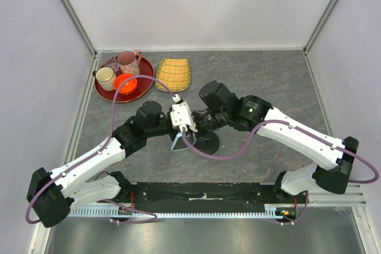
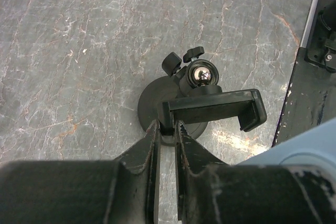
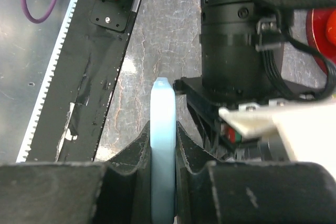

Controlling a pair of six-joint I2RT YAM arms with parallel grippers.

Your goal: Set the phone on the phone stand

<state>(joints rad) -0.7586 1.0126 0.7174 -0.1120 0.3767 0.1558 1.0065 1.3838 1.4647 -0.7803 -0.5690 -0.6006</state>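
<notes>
Grey veined tabletop (image 1: pixel 268 75) carries both arms, which meet at its middle. The left gripper (image 2: pixel 167 128) is clenched on the left end of the clamp head of the phone stand (image 2: pixel 210 106), whose round base sits on the tabletop. The right gripper (image 3: pixel 163 129) grasps the phone (image 3: pixel 161 103) on its edge, just beside the stand at about 9 o'clock in the top view. A red tray (image 1: pixel 143 87) with cups (image 1: pixel 105 78) lies toward 11 o'clock, with a woven yellow dish (image 1: pixel 173 74) beside it.

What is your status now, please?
Left gripper shut on stand clamp. Right gripper shut on phone. Phone not yet on stand. Left arm close beside phone.
</notes>
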